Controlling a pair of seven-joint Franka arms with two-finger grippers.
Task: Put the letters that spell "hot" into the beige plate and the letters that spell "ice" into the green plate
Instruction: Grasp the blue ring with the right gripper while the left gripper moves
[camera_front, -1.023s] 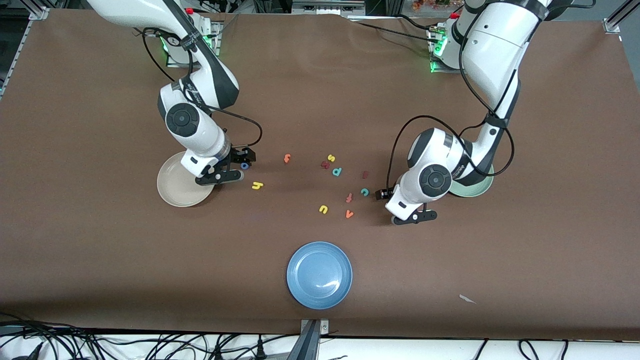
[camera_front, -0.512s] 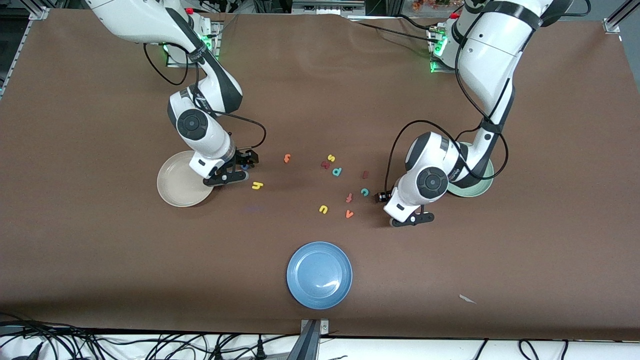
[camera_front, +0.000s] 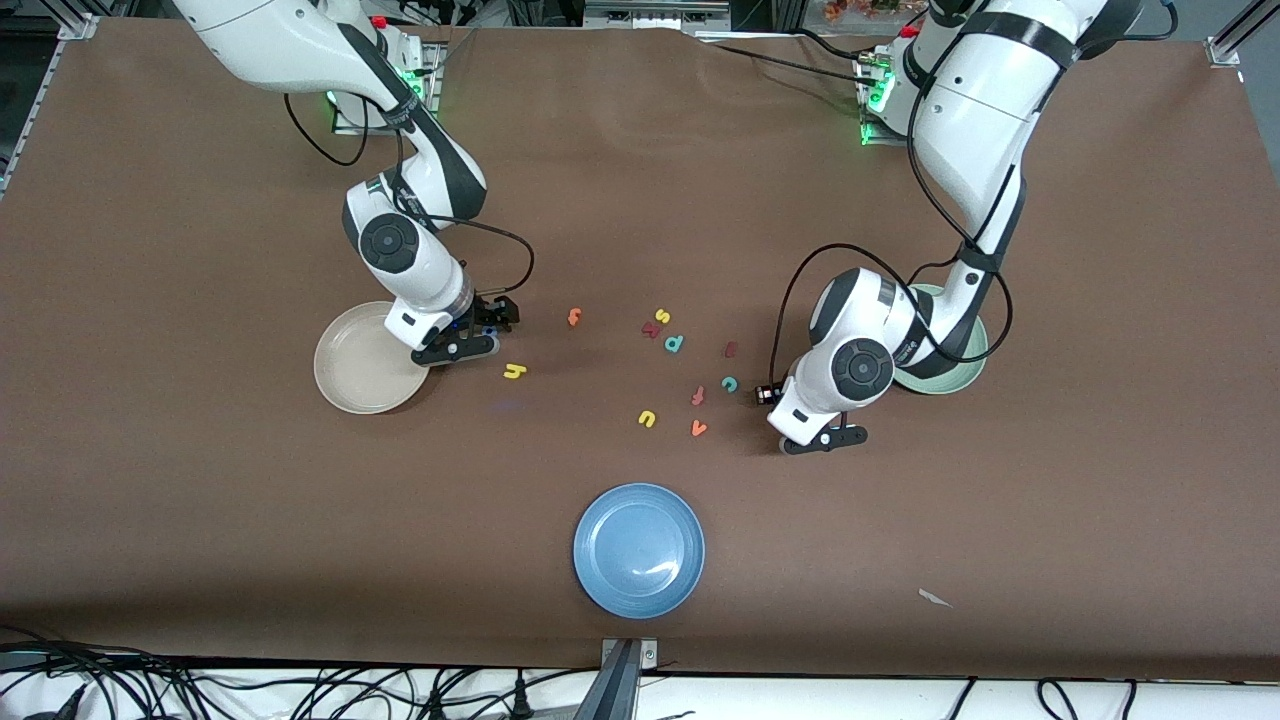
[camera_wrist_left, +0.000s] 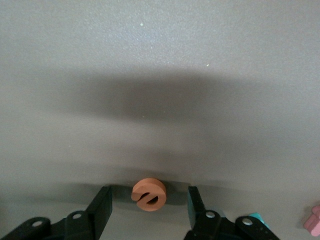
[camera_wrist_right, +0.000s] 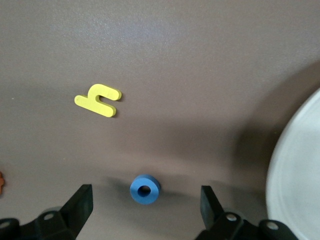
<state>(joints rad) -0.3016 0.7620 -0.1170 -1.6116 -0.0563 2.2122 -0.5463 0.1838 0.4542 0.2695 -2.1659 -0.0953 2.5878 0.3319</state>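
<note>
Left wrist view: orange e (camera_wrist_left: 148, 194) between spread fingers of left end effector (camera_wrist_left: 148, 207), untouched.

- A blue plate (camera_front: 639, 550) sits near the table's front edge.
- Stray letters lie mid-table: yellow u (camera_front: 647, 419), orange v (camera_front: 699, 429), teal p (camera_front: 674, 344), yellow s (camera_front: 661, 316).

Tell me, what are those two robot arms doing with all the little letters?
They are sorting foam letters into plates. The right gripper is down by the beige plate, jaws open around the blue o on the table. The left gripper, near the green plate, has its jaws either side of the orange e. The yellow h and teal c lie on the table, and neither plate shows a letter.
</note>
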